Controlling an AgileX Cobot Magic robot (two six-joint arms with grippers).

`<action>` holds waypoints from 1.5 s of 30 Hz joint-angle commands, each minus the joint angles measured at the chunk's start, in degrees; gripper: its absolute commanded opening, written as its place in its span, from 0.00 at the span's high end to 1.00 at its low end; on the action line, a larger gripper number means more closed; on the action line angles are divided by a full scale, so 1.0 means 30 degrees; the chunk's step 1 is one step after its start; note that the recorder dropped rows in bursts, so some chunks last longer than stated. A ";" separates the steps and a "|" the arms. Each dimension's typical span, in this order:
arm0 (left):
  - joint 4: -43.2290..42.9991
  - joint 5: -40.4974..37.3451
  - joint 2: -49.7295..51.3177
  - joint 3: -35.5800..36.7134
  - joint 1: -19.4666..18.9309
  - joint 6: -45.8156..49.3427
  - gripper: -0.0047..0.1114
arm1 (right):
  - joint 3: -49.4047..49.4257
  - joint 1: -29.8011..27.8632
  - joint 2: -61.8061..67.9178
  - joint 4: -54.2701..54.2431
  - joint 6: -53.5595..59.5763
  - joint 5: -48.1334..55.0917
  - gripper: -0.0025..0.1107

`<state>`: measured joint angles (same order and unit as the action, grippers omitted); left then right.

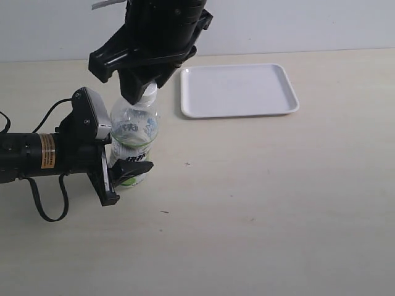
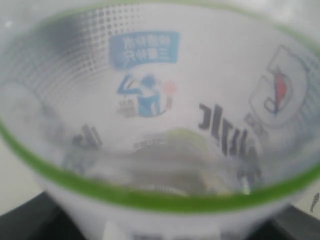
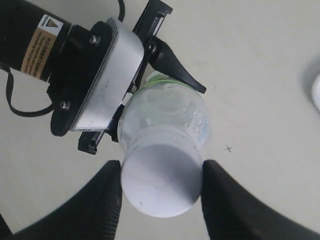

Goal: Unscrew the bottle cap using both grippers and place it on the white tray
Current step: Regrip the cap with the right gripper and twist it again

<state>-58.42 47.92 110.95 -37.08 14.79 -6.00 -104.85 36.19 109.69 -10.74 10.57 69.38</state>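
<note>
The clear bottle (image 1: 134, 132) stands upright on the table, and its white-and-green label fills the left wrist view (image 2: 160, 110). My left gripper (image 1: 123, 180), with the silver block, comes in from the left and is shut on the bottle near its base. The white bottle cap (image 1: 149, 91) sits on the bottle's neck. My right gripper (image 1: 141, 87) comes down from above and is shut on the cap. In the right wrist view both black fingers (image 3: 107, 200) press the sides of the cap (image 3: 160, 182). The white tray (image 1: 237, 89) lies at the back right, with nothing on it.
The left arm's black cable (image 1: 46, 209) loops on the table at the far left. Bare beige tabletop (image 1: 265, 197) stretches from the bottle to the right and front. A pale wall (image 1: 296, 24) runs behind the tray.
</note>
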 commanded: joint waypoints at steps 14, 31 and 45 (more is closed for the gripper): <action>0.0256 0.0776 -0.0164 -0.0084 0.0058 -0.0552 0.96 | -0.0064 0.0049 -0.0091 0.0096 1.9549 0.0194 0.98; 0.0256 0.0876 -0.0164 -0.0126 0.0058 -0.0552 0.96 | -0.0064 0.0049 -0.0091 0.0065 3.6747 0.0157 0.98; 0.0256 0.0876 -0.0164 -0.0126 0.0058 -0.0552 0.96 | -0.0064 0.0049 -0.0091 -0.0422 3.6747 -0.0167 0.90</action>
<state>-58.73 48.06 110.95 -37.13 14.79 -6.34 -104.85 36.19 109.59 -10.52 120.01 69.11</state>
